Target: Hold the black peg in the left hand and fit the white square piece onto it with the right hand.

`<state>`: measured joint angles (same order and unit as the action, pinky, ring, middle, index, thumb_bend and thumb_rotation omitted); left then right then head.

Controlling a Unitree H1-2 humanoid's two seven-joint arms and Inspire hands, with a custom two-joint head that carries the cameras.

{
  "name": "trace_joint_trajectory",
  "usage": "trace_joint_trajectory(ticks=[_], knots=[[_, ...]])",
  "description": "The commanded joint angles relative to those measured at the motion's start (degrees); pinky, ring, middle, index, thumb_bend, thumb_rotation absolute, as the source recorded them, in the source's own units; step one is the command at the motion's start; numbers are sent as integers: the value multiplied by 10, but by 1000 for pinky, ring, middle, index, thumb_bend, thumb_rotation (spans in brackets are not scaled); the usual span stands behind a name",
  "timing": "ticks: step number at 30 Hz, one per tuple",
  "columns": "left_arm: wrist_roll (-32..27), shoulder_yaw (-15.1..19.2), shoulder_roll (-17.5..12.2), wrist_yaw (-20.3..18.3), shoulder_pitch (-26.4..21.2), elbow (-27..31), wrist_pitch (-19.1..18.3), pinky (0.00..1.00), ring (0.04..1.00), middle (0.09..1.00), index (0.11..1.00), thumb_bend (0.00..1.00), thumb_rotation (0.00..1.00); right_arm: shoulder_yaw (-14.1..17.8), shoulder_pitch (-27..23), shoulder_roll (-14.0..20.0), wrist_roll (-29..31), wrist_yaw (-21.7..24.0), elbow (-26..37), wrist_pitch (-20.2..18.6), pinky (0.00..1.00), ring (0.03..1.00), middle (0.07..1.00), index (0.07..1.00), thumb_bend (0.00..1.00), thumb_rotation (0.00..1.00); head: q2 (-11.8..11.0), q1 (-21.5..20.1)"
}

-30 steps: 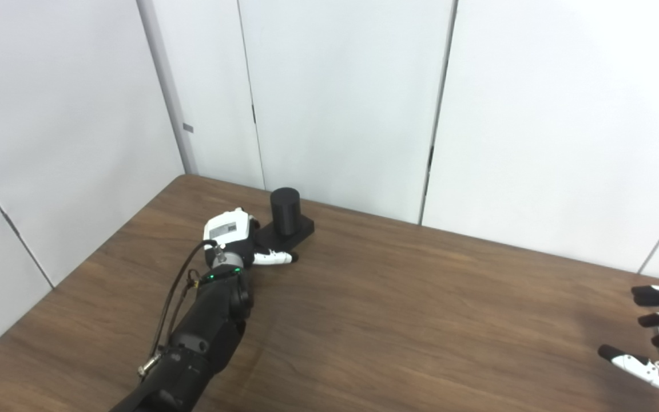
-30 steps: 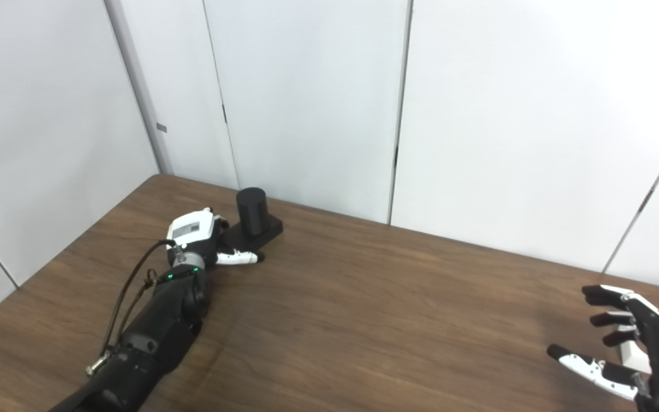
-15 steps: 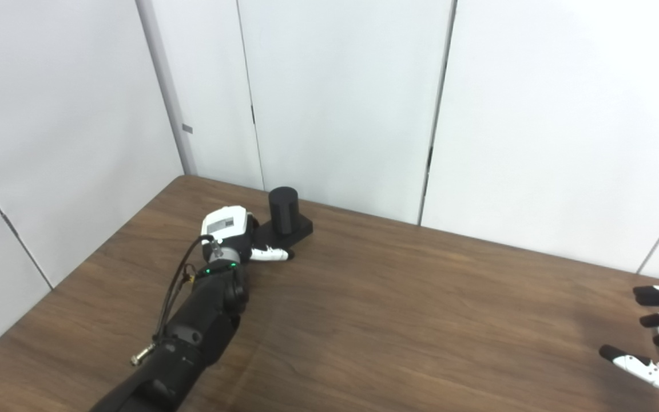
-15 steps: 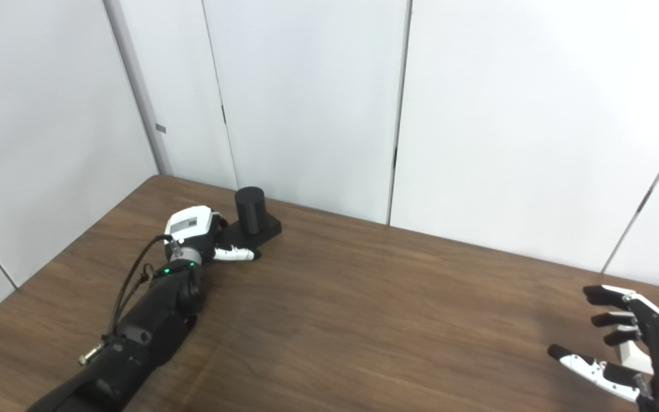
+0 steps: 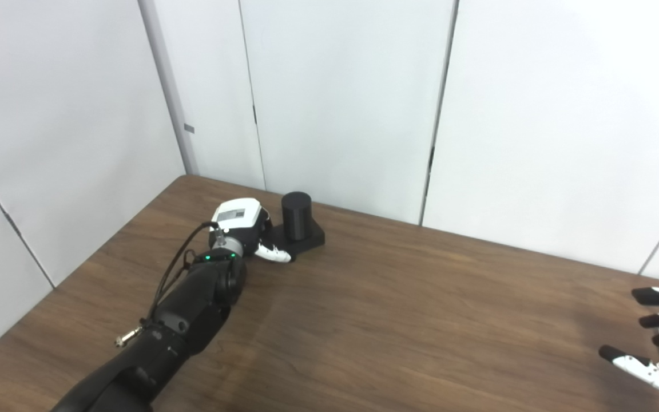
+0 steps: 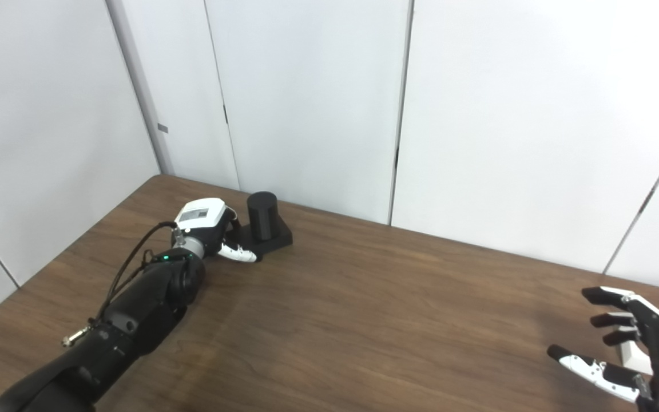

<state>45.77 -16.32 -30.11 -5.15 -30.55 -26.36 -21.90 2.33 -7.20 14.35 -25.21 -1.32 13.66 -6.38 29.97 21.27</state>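
Starting at the near right corner of the brown wood-grain tabletop (image 6: 364,320), we note the right hand (image 6: 630,343), black and white, with fingers spread wide and nothing between them. Just behind its fingers a small white square piece (image 6: 634,356) rests on the tabletop, mostly hidden by the hand; whether any finger touches it we cannot tell. We judge the piece light and rigid, probably smooth plastic, so likely to slide if nudged. It looks best pinched across two opposite flat sides, leaving its centre free for the peg.

Toward the far left corner, the left hand (image 5: 249,234), with its white back plate uppermost, lies against the near left side of the black peg's flat base. One black-tipped white finger (image 5: 275,254) extends along the base's near edge. The remaining fingers are hidden beneath the hand, so we cannot tell whether it grips the base or merely rests beside it.

The black cylindrical peg on its square base (image 5: 298,220) stands upright, close to the tabletop's far edge. We judge it stiff and moderately heavy for its size. The base looks like the sensible hold, keeping the cylinder clear for fitting.
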Motion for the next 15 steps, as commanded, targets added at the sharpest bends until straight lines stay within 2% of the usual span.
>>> trace_joint_trajectory(ticks=[1,3,7,8,10,12,15], knots=[[-9,-17,8,-28,8,14,5,686,838,814,487,517,66,4,-19,6,0,-1,23,1,481,596,698,663,617,0,0,0],[-20,-18,6,-31,14,22,21,660,837,815,488,516,65,3,-20,5,-1,-1,23,1,481,595,696,662,614,0,1,-3],[-57,-19,3,-37,29,43,60,732,865,823,485,520,61,3,-21,3,-1,-1,24,2,477,596,699,661,612,0,3,-9],[-68,-24,-1,-39,33,48,89,740,867,823,485,521,60,2,-22,3,-2,-1,24,1,477,596,699,661,612,0,4,-12],[-73,-35,-6,-35,40,54,136,671,823,803,485,520,61,1,-22,2,-4,-1,24,-1,481,594,703,662,616,0,4,-12],[-60,-59,-12,-18,43,53,197,642,795,789,486,519,59,1,-23,2,-5,-2,20,3,486,596,705,665,618,0,4,-12],[-51,-79,-14,1,45,52,255,625,770,778,489,518,62,0,-23,2,-6,0,21,0,500,608,701,674,621,0,6,-16]])
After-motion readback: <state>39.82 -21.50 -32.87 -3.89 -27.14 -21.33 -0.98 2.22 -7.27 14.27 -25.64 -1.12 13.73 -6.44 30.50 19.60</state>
